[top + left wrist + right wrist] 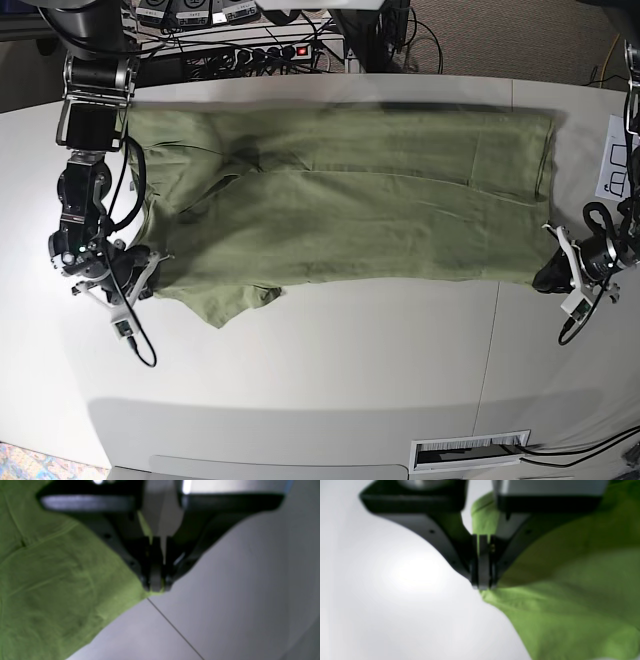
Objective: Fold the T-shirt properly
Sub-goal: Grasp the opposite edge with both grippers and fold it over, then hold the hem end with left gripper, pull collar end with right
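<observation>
Both grippers pinch the T-shirt (340, 200): left gripper (157, 588) clamps its near corner, right gripper (482, 586) the other. You see the shirt lie lengthwise between them on the table (330, 380), stretching away from both.

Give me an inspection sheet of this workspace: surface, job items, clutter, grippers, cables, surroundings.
Surface: white table, a thin seam line running across it.
Job's things: T-shirt, olive green, spread lengthwise across the table, wrinkled, one sleeve hanging toward the near edge.
Clutter: a printed paper sheet at the table's edge near the left arm.
Grippers: left gripper shut on a T-shirt edge; right gripper shut on the opposite edge.
Cables: black leads lie at the table's near edge; a power strip and tangled wires behind the table.
Surroundings: carpeted floor beyond the table.
</observation>
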You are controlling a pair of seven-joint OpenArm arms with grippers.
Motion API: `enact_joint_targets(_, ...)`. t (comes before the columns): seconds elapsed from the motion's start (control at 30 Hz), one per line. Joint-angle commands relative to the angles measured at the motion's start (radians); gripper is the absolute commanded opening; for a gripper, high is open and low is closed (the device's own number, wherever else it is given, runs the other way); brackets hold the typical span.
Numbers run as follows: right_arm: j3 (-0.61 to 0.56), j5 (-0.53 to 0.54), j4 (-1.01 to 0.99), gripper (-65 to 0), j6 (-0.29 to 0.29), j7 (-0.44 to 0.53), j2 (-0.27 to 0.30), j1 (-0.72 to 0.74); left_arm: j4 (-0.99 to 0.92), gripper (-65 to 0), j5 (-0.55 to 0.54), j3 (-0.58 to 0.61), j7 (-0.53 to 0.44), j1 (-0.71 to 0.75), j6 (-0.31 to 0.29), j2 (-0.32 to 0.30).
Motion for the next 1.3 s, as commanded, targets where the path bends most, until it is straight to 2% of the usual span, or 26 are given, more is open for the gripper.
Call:
enact_joint_targets(0.0, 0.004, 0.024, 0.032, -65.0, -0.002, -0.002, 0.021, 0.024, 0.014, -65.0, -0.019, -0.008, -0.024, -0.022, 0.002, -0.027)
enact_joint_targets(0.13, 0.004, 0.094, 0.081, -65.0, -0.002, -0.079, 0.034, 0.024, 0.015, -65.0, -0.099, -0.008, -0.007, -0.022, 0.002, -0.043)
enact_joint_targets(0.37, 0.004, 0.198, 0.134, -65.0, -0.001, -0.241, 0.037, 0.022, 0.062, -65.0, -0.283, -0.009, 0.197, -0.021, 0.002, -0.115)
enact_joint_targets(0.53, 0.004, 0.257, 0.180, -65.0, -0.001, -0.356, 0.037, 0.022, 0.085, -65.0, -0.379, -0.009, 0.270, 0.013, 0.002, -0.174)
enact_joint_targets(0.67, 0.004, 0.266, 0.191, -65.0, -0.001, -0.395, 0.037, 0.022, 0.120, -65.0, -0.389, -0.009, 0.280, 0.092, 0.002, -0.210)
enact_joint_targets(0.83, 0.004, 0.286, 0.191, -65.0, 0.000, -0.408, 0.037, 0.022, 0.165, -65.0, -0.393, -0.009, 0.292, 0.195, 0.002, -0.218)
enact_joint_targets(1.03, 0.004, 0.290, 0.191, -65.0, 0.002, -0.324, 0.072, 0.025, 0.206, -65.0, -0.392, -0.009, 0.299, 0.293, 0.002, -0.218)
enact_joint_targets(1.2, 0.004, 0.404, 0.192, -65.0, 0.003, -0.402, 0.109, 0.024, 0.232, -65.0, -0.392, -0.009, 0.299, 0.341, 0.002, -0.217)
enact_joint_targets(1.27, 0.004, 0.455, 0.192, -65.0, 0.029, -0.426, 0.116, 0.024, 0.238, -65.0, -0.391, -0.009, 0.299, 0.350, 0.002, -0.217)
